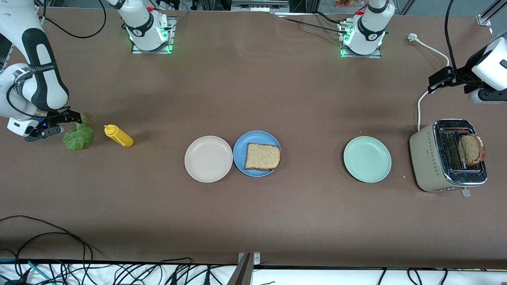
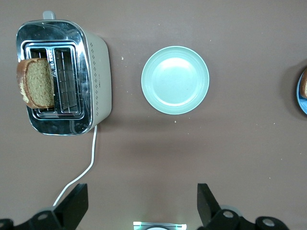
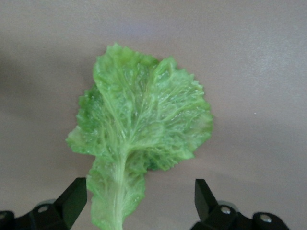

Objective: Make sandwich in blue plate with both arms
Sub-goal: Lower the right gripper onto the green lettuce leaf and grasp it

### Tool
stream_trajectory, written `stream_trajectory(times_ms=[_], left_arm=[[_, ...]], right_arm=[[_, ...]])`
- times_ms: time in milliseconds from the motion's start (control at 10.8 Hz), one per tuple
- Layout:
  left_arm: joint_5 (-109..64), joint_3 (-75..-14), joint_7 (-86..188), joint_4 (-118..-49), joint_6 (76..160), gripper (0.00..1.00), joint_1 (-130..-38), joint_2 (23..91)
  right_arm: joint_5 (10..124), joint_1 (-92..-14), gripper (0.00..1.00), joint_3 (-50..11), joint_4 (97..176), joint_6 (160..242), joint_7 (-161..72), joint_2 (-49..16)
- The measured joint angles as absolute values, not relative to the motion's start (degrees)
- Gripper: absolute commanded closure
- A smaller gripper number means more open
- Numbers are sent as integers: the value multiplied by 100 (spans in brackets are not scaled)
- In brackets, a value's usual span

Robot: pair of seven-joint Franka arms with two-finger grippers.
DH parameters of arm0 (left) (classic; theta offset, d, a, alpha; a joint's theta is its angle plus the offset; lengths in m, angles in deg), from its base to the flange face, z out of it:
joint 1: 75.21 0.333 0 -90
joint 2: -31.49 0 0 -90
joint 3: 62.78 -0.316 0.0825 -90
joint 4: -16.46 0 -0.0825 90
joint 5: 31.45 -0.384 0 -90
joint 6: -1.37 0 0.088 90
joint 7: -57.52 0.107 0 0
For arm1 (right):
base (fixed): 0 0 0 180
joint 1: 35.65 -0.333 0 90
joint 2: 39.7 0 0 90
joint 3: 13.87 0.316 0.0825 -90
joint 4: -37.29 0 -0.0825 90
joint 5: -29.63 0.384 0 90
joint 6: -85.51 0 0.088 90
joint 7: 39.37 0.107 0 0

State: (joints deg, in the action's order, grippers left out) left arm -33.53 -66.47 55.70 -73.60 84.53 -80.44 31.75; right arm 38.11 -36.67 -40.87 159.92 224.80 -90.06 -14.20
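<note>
Brown bench (image 1: 253, 91): right gripper (image 3: 136, 203) jaws spread around ruffled green lettuce leaf (image 3: 139, 143); left gripper (image 2: 139, 206) jaws spread, waiting above; square brown bread slice (image 1: 262, 156) on round blue plate (image 1: 242, 152).

White arms (image 1: 35, 67), black joint caps

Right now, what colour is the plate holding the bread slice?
Medium blue plate, under the bread slice; clearest in the front view.
</note>
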Motion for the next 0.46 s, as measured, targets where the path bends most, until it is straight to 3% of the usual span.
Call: stream_trajectory(times_ms=[184,277,461], left_arm=[[-3353,-6650,5570,-7364,8453,0,-8035,3218],[-3353,-6651,5570,-7364,8453,0,-8034,3253],[-3353,-6649,5570,-7364,8453,0,-8033,3299]], right_arm=[[3966,-3668,1,-4073,15880,22480,-9010,-1246],[4073,-3668,30,-4067,15853,22480,-9013,-1172],[4256,-3669,79,-4054,15841,22479,-9025,-1087]])
